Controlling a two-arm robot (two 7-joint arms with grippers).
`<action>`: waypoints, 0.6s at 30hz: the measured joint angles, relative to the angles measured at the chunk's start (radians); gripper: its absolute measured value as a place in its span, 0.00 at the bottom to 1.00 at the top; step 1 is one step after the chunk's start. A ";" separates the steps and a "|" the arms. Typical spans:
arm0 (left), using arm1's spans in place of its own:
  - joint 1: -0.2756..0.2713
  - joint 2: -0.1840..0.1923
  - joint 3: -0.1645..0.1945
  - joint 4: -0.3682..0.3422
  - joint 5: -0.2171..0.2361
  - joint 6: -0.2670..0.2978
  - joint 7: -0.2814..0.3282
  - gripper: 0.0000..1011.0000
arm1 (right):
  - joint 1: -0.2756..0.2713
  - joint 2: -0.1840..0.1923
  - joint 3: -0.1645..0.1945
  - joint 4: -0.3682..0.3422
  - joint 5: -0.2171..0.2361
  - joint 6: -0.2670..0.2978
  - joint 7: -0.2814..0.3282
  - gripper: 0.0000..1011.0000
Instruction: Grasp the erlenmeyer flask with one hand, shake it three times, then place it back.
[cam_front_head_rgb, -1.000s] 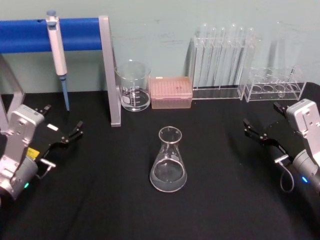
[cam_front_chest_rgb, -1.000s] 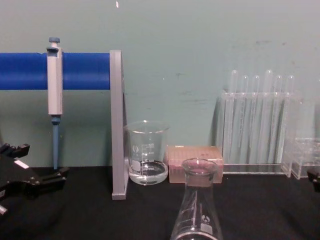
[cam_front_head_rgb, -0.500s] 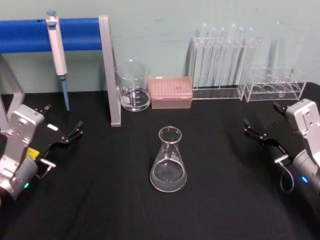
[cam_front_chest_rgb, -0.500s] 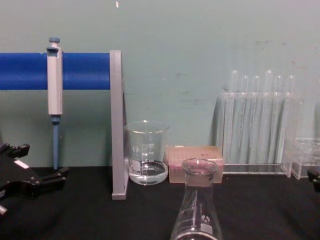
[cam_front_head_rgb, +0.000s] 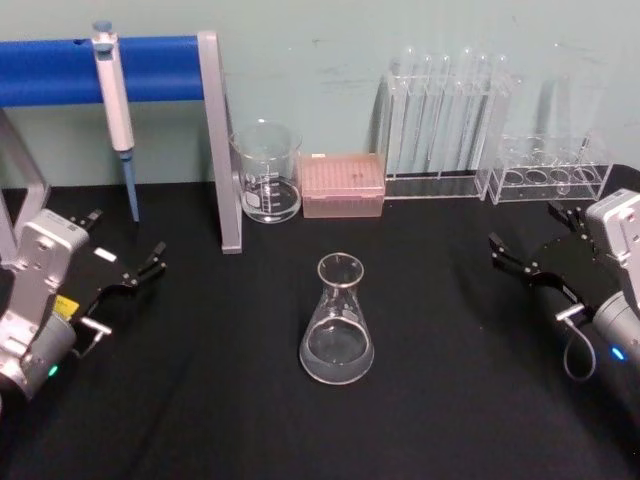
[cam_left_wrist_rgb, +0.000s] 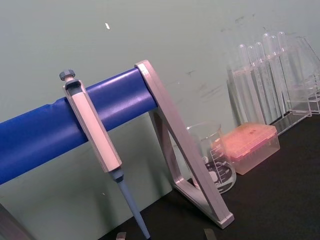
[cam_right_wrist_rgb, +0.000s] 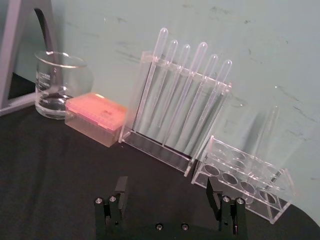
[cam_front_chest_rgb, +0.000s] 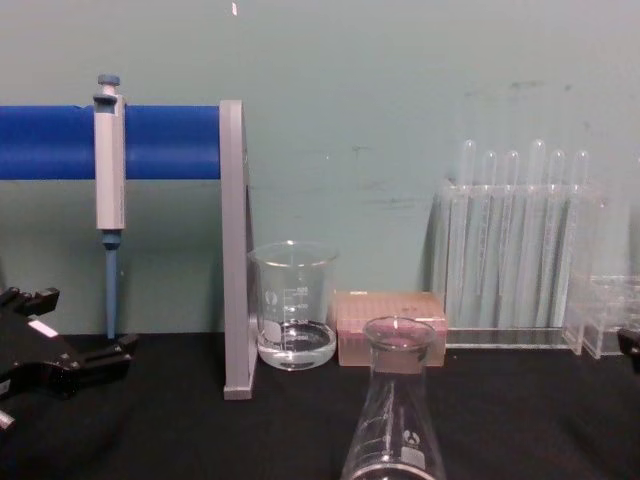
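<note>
- The flask (cam_front_chest_rgb: 395, 425) loses its base below the chest view's bottom edge.
- The left gripper (cam_front_chest_rgb: 85, 325) is cut off by that view's left edge.
- The pipette (cam_left_wrist_rgb: 92, 135) tip runs off the left wrist view's edge.
- The blue bar (cam_front_head_rgb: 50, 68) is cut off at the head view's left edge.
- The beaker (cam_front_head_rgb: 266, 175) markings are too small to read.

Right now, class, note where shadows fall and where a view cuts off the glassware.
Head view: the test tube rack throws a soft shadow leftward on the wall. Chest view: the erlenmeyer flask is cut off at the bottom edge.
</note>
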 joint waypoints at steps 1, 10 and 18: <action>0.000 0.000 0.000 0.000 0.000 0.000 0.000 0.99 | -0.003 0.001 0.004 -0.002 0.005 -0.002 0.008 0.99; 0.000 0.000 0.000 0.000 0.000 0.000 0.000 0.99 | -0.043 0.023 0.044 -0.046 0.056 -0.025 0.089 0.99; 0.000 0.000 0.000 0.000 0.000 0.000 0.000 0.99 | -0.098 0.058 0.073 -0.119 0.102 -0.038 0.183 0.99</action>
